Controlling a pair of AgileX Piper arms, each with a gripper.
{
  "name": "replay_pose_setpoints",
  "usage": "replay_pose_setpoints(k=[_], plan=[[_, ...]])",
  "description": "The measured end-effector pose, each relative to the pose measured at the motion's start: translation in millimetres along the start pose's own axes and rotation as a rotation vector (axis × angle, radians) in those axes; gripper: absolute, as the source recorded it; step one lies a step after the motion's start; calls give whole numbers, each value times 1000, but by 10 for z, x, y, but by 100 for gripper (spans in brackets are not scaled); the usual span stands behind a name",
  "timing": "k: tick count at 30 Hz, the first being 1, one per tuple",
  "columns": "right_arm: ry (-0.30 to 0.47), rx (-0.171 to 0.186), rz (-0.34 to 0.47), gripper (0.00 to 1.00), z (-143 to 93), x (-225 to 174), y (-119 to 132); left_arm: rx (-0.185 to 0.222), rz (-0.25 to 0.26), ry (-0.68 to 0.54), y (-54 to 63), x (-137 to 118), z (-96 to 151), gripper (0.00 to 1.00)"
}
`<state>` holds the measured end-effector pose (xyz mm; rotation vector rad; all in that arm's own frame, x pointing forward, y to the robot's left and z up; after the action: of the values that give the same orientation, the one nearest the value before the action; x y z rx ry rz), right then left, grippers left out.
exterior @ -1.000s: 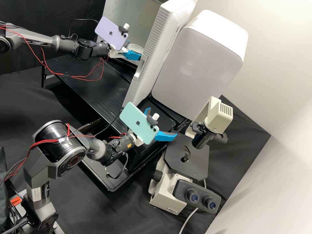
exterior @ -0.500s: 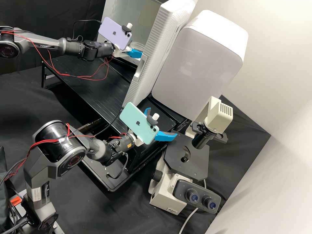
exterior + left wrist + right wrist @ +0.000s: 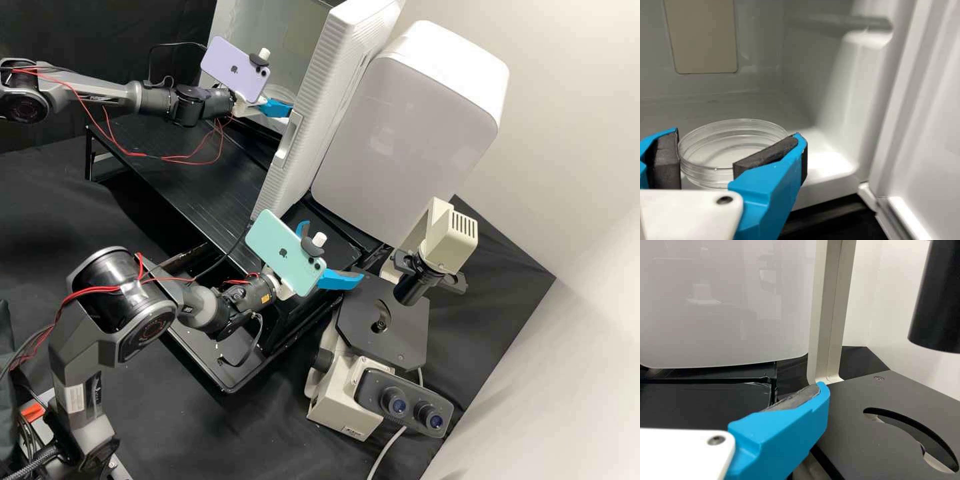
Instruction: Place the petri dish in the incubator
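Left wrist view: the likeliest trouble is a release made too high. I cannot tell whether the base of the petri dish (image 3: 725, 142) touches the white floor of the incubator (image 3: 840, 100), and if it hangs above that floor, opening the jaws would drop it and could jolt its lid loose. A second risk is the pull-out. If the jaws part only a little, a pad (image 3: 765, 156) may catch the clear wall and drag the dish back over the front lip, which lies just beneath the fingers. The door frame (image 3: 910, 125) stands close beside one finger, so a sideways drift could clip it.

The left gripper (image 3: 732, 150) is closed to the dish's width, with its dark pads pressed on opposite sides of the clear wall. The dish sits between the fingertips inside the chamber, and the back wall lies well beyond them.

The right gripper (image 3: 341, 277) hangs near the microscope stage (image 3: 900, 410), its jaws apart and holding nothing.
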<state>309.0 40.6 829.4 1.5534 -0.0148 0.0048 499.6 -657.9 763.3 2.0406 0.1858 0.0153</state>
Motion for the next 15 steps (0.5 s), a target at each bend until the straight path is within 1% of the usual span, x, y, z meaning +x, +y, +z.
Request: replay_pose_setpoints(k=[7, 15], plan=[[0, 0, 0, 100, 0, 0, 0, 1, 5, 45, -61, 100, -76, 0], [0, 0, 0, 100, 0, 0, 0, -8, 27, 92, -12, 96, -108, 0]])
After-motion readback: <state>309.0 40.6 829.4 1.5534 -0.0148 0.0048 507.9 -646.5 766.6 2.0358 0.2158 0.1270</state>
